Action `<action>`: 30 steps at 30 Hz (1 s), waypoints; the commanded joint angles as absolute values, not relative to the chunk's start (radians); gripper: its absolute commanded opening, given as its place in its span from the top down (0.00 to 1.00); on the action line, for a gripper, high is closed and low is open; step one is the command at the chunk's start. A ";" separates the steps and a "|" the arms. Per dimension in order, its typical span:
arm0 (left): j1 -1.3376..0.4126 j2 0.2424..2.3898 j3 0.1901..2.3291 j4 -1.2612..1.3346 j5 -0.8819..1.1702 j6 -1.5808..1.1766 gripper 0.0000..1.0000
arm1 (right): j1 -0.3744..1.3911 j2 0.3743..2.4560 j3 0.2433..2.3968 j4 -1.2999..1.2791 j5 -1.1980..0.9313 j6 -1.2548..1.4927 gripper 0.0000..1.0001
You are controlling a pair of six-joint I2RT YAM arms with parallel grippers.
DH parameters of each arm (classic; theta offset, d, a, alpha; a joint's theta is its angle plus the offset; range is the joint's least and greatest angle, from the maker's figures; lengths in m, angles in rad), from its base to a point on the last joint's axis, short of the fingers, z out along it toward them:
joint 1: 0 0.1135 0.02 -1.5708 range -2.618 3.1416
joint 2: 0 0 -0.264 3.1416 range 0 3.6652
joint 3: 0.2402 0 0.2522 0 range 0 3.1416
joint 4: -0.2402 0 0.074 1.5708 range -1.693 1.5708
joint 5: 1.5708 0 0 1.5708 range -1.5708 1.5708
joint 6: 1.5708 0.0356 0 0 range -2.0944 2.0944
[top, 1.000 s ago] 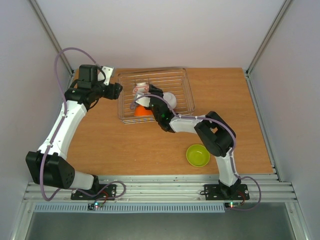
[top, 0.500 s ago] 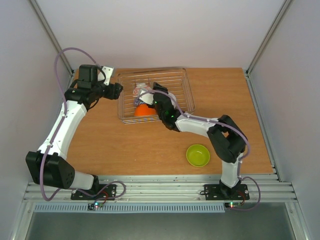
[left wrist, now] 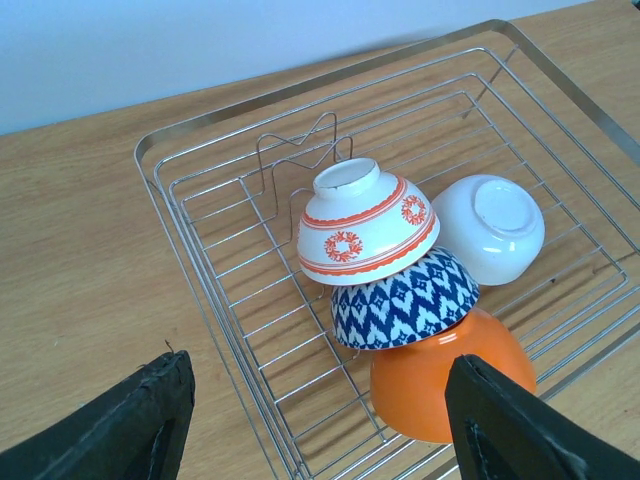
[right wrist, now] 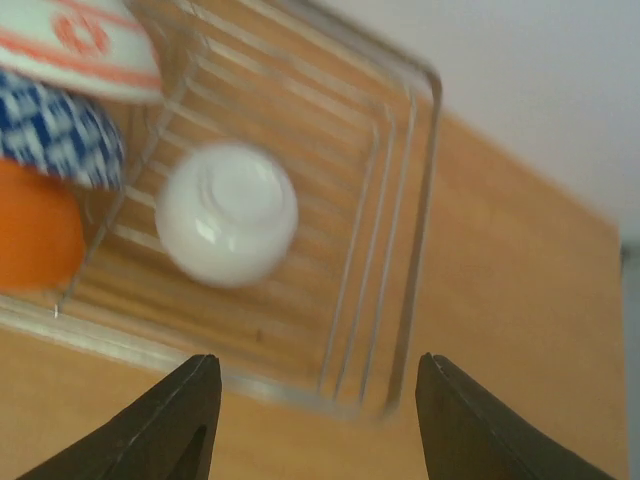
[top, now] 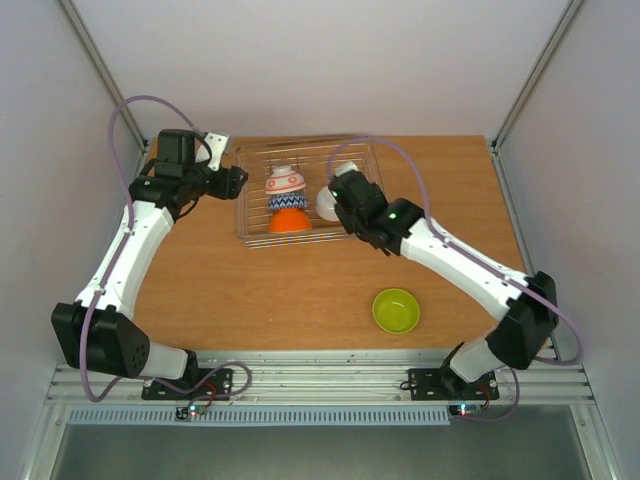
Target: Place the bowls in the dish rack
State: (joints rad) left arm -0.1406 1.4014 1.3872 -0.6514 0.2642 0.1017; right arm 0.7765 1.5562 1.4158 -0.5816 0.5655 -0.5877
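Seen from above, the right gripper (top: 338, 190) had drawn clear of the stacked bowls it covered a second earlier. It now hung over the right part of the dish rack (top: 375, 170), just beside the white bowl (top: 323, 206). The left gripper (top: 236, 180) had not moved from the rack's left edge. With four bowls in the rack, only the yellow-green bowl (top: 396, 310), alone on the table (top: 250, 290) and well apart from the rack, seemed left to load. The left wrist camera showed that gripper's fingers spread wide with nothing between them. Beyond them the red-patterned bowl (left wrist: 365, 220) leaned on the blue zigzag bowl (left wrist: 405, 300), which leaned on the orange bowl (left wrist: 450, 375). All three were tipped rim-down against a wire prong, while the white bowl sat upside down beside them. The right wrist camera, slightly blurred, showed its own fingers parted and empty above the rack's near rim, the overturned white bowl resting free on the ribs.
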 commanded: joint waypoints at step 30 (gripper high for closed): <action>-0.137 1.417 1.382 -0.621 0.349 0.070 0.30 | 0.787 1.040 0.651 -1.070 0.215 0.626 0.58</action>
State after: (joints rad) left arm -0.1406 1.4082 1.3872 -0.6537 0.3283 0.0780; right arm 0.7803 1.0138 0.6884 -1.1580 0.2337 0.5831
